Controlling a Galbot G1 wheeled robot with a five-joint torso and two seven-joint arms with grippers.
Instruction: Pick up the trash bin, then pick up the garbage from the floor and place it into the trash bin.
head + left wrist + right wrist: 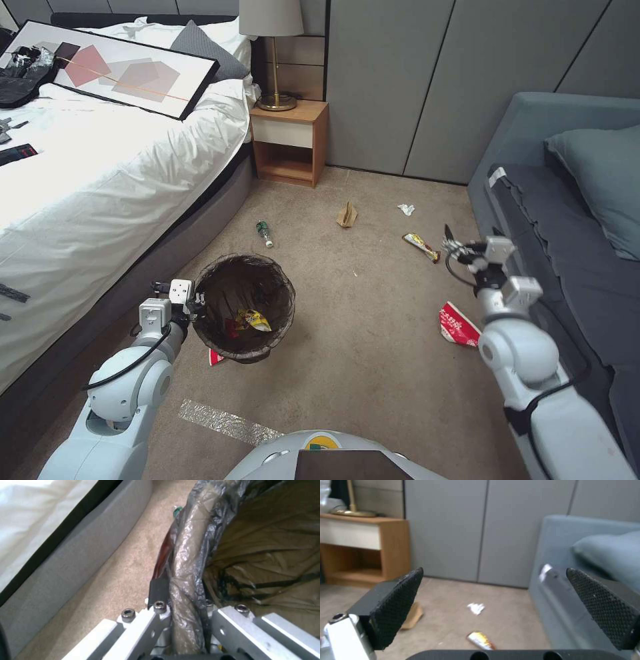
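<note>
While the left gripper (197, 301) is clamped on the rim of the small round dark trash bin lined with a dark brown-black bag (244, 306), one finger outside the wall and one inside it in the left wrist view, the bin sits beside the grey base of the white-sheeted bed (120, 167) with its mouth facing up and tipped slightly toward the robot. A yellow wrapper (254, 321) and a red scrap lie inside it, and a red-and-white packet corner (215, 358) pokes out from under its near edge.

The right gripper (448, 244) hangs above the tan-brown short-pile carpet floor (373, 333) beside the blue-grey sofa (573, 227), its black textured fingers (395, 605) spread wide with nothing between them. Just beside it lies the gold-and-brown snack-bar wrapper (421, 246), its long axis running diagonally from far-left to near-right in the head view. Farther off rest the crumpled white tissue (406, 209) and the brown paper bag (346, 215), standing on edge. The small green-labelled bottle (265, 233) lies on its side, long axis roughly away from the robot, white cap at the nearer end. A crumpled red-and-white packet (457, 325) lies near the right arm's elbow.
</note>
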